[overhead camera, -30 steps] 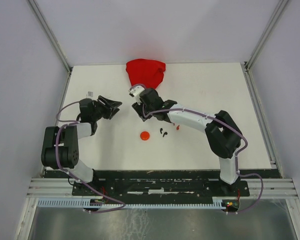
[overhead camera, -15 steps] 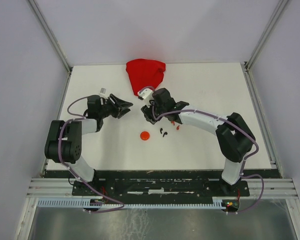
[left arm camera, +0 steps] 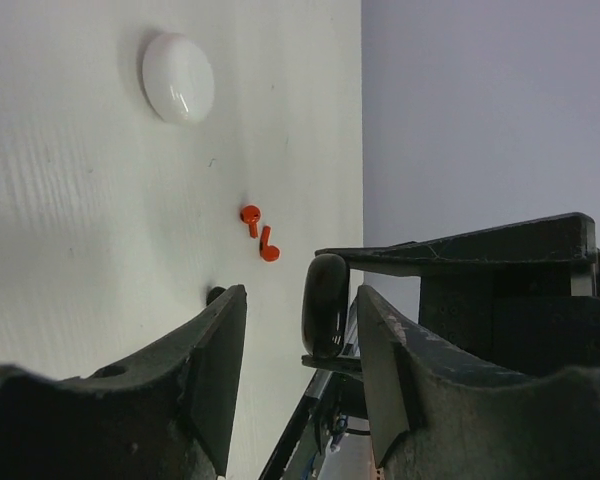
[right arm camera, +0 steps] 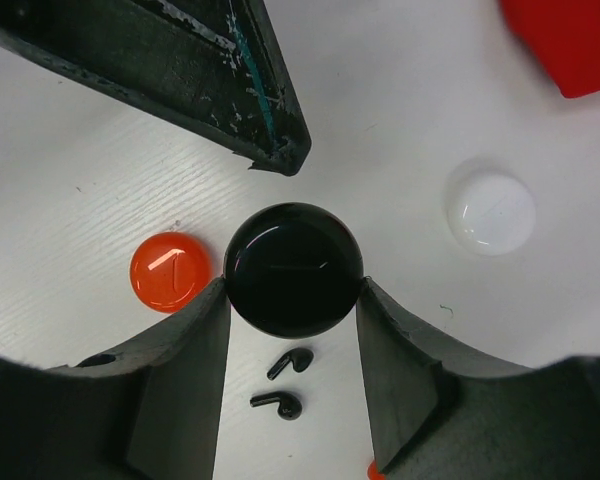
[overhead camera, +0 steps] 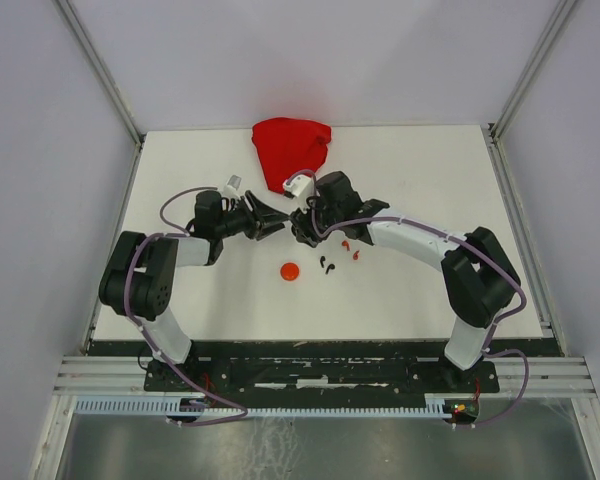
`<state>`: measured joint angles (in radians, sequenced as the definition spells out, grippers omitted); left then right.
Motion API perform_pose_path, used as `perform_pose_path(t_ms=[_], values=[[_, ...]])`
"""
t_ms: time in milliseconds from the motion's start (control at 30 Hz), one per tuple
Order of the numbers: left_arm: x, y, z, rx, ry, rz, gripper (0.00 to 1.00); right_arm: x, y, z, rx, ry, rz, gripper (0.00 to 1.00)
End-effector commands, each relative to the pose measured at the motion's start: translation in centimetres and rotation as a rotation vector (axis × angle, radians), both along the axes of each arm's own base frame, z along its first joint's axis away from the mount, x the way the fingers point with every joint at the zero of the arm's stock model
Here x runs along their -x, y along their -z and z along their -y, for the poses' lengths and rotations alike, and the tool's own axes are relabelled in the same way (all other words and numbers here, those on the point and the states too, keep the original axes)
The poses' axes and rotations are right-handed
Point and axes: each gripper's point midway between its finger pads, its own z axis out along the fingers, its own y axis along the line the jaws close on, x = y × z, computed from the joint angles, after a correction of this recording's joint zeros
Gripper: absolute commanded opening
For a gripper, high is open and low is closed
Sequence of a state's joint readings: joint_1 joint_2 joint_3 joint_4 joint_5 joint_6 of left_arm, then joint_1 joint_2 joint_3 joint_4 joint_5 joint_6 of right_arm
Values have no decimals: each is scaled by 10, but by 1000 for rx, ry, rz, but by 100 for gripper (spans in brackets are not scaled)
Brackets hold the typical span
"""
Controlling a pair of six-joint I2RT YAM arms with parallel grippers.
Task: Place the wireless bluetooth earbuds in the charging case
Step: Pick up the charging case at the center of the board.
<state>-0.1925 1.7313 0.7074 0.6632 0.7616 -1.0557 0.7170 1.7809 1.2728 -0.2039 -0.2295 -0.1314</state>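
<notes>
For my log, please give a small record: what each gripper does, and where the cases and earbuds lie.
right gripper: shut on glossy black round case
left gripper: open, jaws either side of that case
orange-red round case: closed, on white table
white round case: on table
pair of black stemmed earbuds: loose on table
pair of red stemmed earbuds: loose on table

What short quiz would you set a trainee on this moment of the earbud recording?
1. True or false: the right gripper is shut on the black case.
2. How many black earbuds lie on the table?
3. The left gripper is: A open; B fully shut; C out of every view.
Key: 1 true; 2 two; 3 A.
</notes>
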Motion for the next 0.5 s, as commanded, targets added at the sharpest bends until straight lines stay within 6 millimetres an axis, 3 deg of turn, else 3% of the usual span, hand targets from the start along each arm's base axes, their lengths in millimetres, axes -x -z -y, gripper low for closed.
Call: perform_pose_path(t_ms=[0, 467], values=[[0, -26, 9, 50, 52, 115, 54, -1, -25, -3, -51, -31, 41, 29], [11, -27, 24, 67, 111, 128, 53, -2, -28, -1, -61, -32, 38, 29]])
